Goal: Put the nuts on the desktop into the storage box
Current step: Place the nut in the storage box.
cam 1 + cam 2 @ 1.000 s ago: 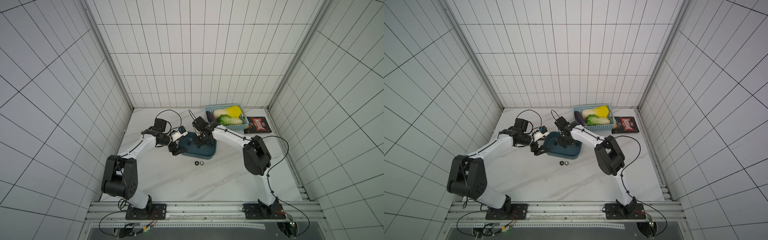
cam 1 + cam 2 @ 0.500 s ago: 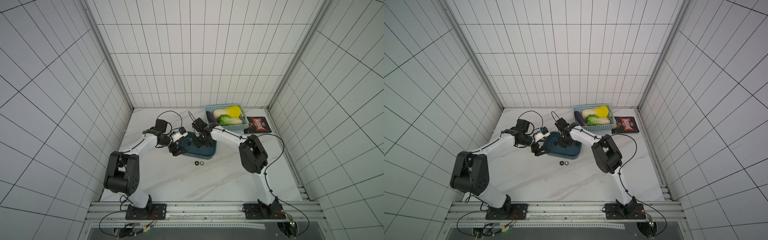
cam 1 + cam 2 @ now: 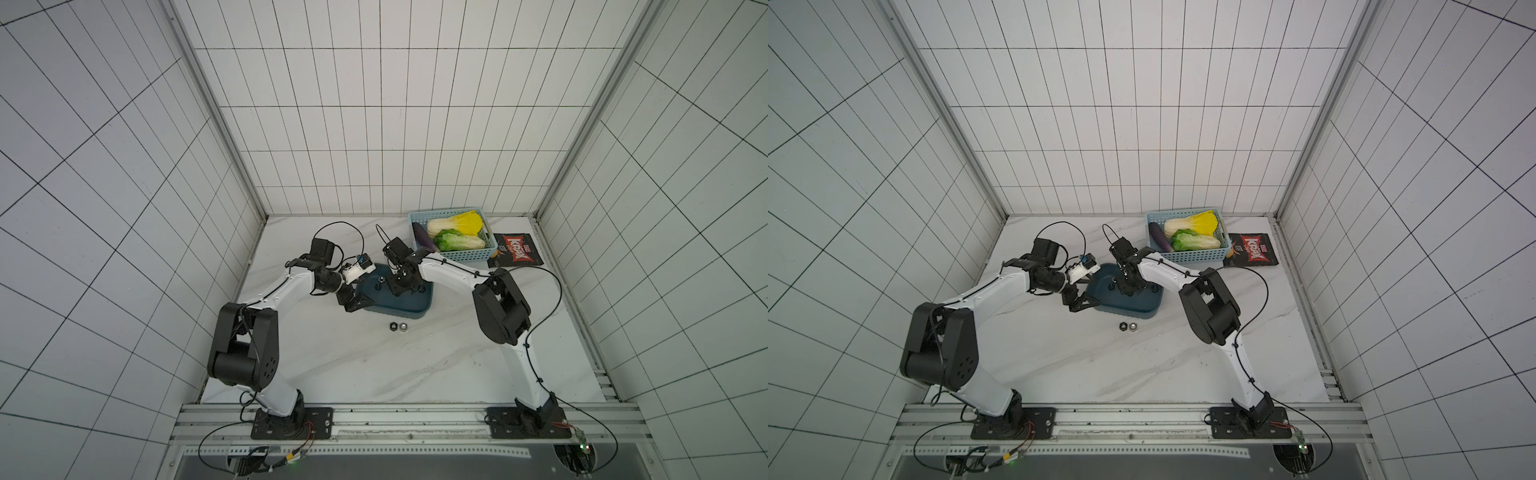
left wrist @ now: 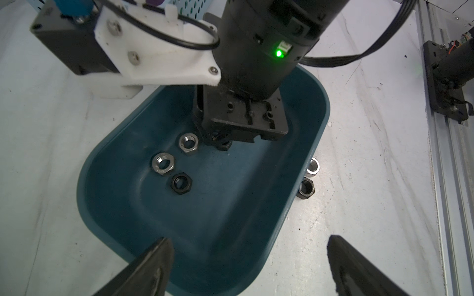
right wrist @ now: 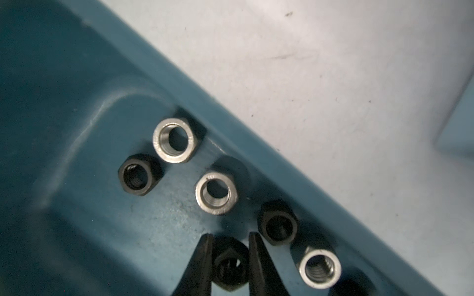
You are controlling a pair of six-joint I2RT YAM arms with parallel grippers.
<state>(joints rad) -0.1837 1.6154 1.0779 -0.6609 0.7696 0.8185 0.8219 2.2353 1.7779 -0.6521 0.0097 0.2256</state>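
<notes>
- Last sec: R gripper (image 5: 230, 237) came down into the storage box (image 3: 419, 309). Its elbow swung slightly toward the L arm. L arm shifted slightly; the nuts outside the box: no shift seen.
- R fingers (image 5: 202, 261) hug the held black nut (image 5: 229, 267) on both sides, lying flat, at or nr the box floor. So clenched on it, prob. about to let go; no clear gap yet.
- Meaning: 1 more nut as good as delivered. Beside it in the box, by the wall: silver nuts (image 5: 216, 192) and black nuts (image 5: 139, 174), holes up.
- Still on the desktop (image 3: 332, 365): loose black nut (image 3: 392, 326) + loose silver nut (image 3: 402, 327), side by side, just outside the box's wall.
- L gripper (image 4: 251, 269) spread wide, empty, at the box's end.
- Writing: snack bag (image 3: 515, 254) by the veg basket (image 3: 469, 254), red-white logo approx. "KRAX"; small print unreadable. Nothing legible on box or nuts.
</notes>
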